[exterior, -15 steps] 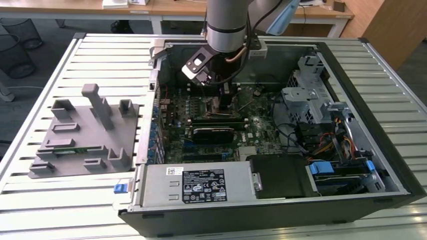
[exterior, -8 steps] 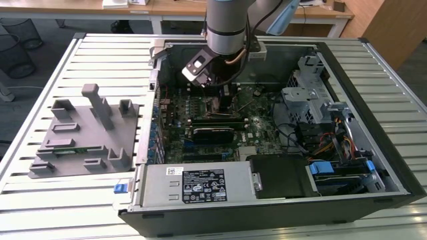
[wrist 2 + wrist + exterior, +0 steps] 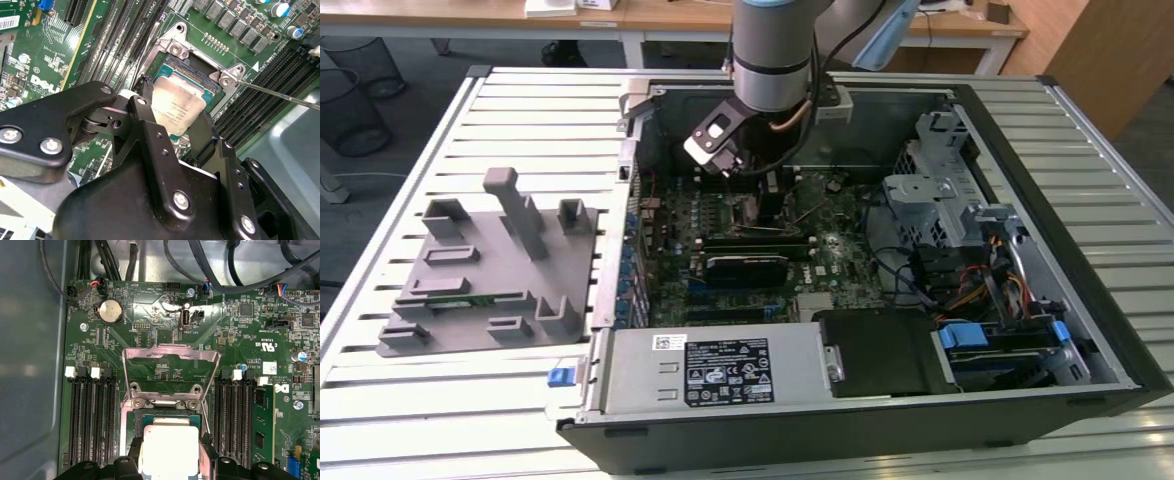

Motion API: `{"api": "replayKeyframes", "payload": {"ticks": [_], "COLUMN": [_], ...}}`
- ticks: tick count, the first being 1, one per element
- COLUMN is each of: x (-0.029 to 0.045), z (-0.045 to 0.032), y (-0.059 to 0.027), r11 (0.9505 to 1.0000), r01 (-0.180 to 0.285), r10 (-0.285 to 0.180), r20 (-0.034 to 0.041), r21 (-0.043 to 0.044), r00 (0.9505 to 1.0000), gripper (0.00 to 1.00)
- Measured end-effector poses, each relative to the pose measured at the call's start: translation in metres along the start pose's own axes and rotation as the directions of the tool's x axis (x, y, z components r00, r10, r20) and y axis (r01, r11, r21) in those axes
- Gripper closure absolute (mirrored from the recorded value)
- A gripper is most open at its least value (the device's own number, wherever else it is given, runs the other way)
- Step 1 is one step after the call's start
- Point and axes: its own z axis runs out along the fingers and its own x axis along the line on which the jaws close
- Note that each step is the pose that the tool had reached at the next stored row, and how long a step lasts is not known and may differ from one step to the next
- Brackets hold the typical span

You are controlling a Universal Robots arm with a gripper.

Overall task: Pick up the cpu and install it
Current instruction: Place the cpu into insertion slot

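While the arm reaches down into the open computer case [image 3: 854, 440] in the exterior view, its claw [image 3: 742, 172] hangs low over the motherboard [image 3: 834, 250] near the case's far wall. It is well apart from the grey tray [image 3: 478, 258], which lies on the slatted counter [image 3: 400, 400] at the exterior view's left. With the claw at the board and not at the tray, I judge the picking-up to be done.

In the second wrist view the claw [image 3: 176, 120] is pinching the cpu [image 3: 178, 104], silvery top up, with one black finger on each of two opposite edges. The chip sits over the opening of the socket [image 3: 197, 67] and seems slightly tilted. A strip of the socket's dark bed shows past its far edge. Whether the chip rests on that bed or hovers just above it, I cannot tell. The thin lever [image 3: 280, 96] stands free to one side, unlatched.

In the first wrist view the cpu [image 3: 170, 447] lies squarely between the fingers [image 3: 134, 457], within the socket's metal frame. The load plate [image 3: 170, 354] is swung open beyond it. By my reading the placing is in hand but the install is unfinished. The chip is not released, the plate is not closed, and the lever is not locked.
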Motion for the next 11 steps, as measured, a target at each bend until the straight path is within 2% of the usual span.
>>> {"api": "replayKeyframes", "payload": {"ticks": [11], "x": [0.0003], "z": [0.0024], "y": [-0.0006], "r11": [1.0000], "r01": [0.000], "r10": [0.000], "r20": [0.0000], "r21": [0.0000], "r00": [1.0000], "gripper": [0.47]}}
